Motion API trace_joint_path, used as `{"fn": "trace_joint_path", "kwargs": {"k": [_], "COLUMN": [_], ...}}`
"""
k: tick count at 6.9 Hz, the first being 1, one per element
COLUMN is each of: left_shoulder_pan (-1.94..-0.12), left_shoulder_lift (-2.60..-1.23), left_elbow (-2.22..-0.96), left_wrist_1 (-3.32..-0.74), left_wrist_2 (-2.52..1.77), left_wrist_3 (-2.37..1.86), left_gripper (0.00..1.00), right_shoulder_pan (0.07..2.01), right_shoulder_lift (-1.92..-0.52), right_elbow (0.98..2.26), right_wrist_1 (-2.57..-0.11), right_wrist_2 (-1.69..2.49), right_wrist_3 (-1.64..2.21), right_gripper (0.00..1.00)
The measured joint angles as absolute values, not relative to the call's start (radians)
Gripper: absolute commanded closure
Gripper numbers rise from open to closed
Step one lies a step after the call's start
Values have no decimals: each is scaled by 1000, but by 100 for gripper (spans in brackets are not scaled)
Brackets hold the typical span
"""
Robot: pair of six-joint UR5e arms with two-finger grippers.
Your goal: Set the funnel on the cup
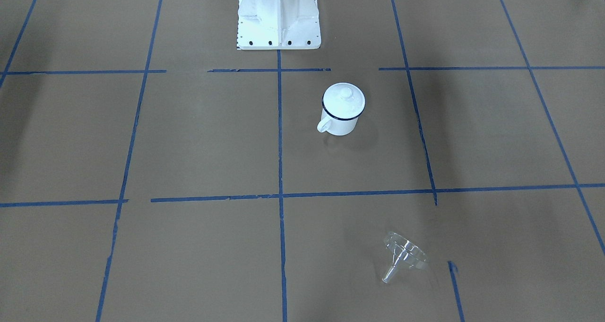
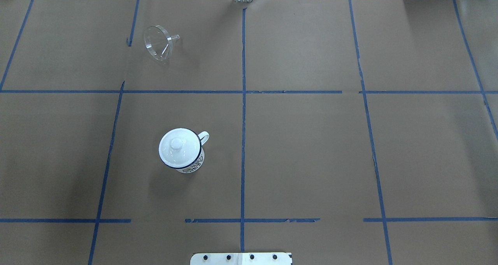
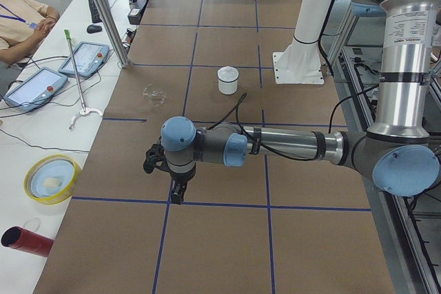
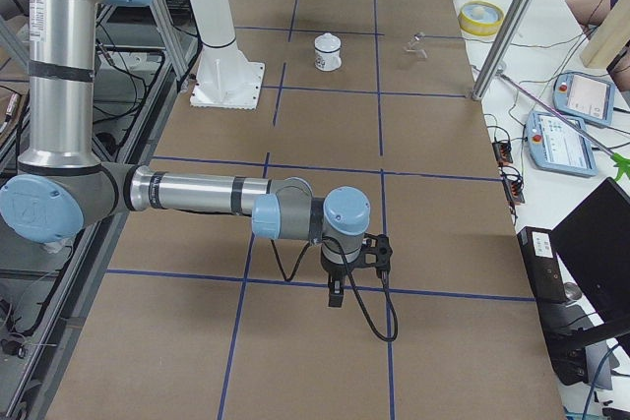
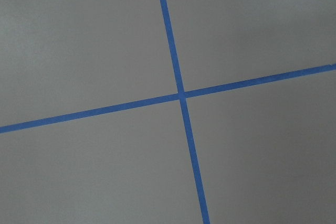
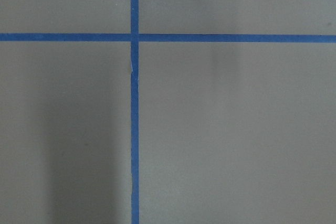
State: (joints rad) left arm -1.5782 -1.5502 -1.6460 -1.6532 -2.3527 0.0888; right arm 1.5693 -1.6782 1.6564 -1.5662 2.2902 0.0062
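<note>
One table [image 2: 311,160], papered matte brown and gridded with blue tape [image 2: 243,113]. Two arms hang above tape crossings; whether the left gripper [image 3: 176,196] or right gripper [image 4: 336,297] is spread or pinched, I cannot tell. One glossy enamel cup [image 2: 193,166] stands upright under one knobbed lid [image 2: 177,146]. One clear conical funnel [image 2: 157,43] lies tipped near the far edge, well apart from the cup.

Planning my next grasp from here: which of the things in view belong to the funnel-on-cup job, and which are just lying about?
Job: funnel, lying on its side; cup, upright; lid, sitting on the cup's mouth.
Lying about: yellow dish, red cylinder, teach pendant.
</note>
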Motion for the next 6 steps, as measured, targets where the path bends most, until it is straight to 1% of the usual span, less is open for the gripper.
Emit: {"fn": "trace_joint_path", "kwargs": {"k": [2, 3, 4, 6], "left_shoulder_pan": [-1564, -1536, -1491, -1344], "left_shoulder_lift": [-1550, -1555, -1559, -1584], "left_elbow": [-1687, -1728, -1774, -1869], "left_wrist_1": [-1691, -1707, -1713, -1715], "left_wrist_2": [-2347, -2346, -2345, -2335], "left_wrist_3": [-61, -141, -219, -467], "left_gripper": [0, 0, 0, 0], "right_shoulder_pan": [1569, 1569, 1569, 1569], "right_shoulder_lift": [-1678, -1678, -1678, -1678], "right_elbow": [1656, 1656, 1657, 1656], "right_wrist_1": [-1566, -1566, -1566, -1566], "right_wrist_2": [2290, 2290, 2290, 2290], "right_wrist_3": [6, 6, 6, 6], "right_gripper": [0, 0, 0, 0]}}
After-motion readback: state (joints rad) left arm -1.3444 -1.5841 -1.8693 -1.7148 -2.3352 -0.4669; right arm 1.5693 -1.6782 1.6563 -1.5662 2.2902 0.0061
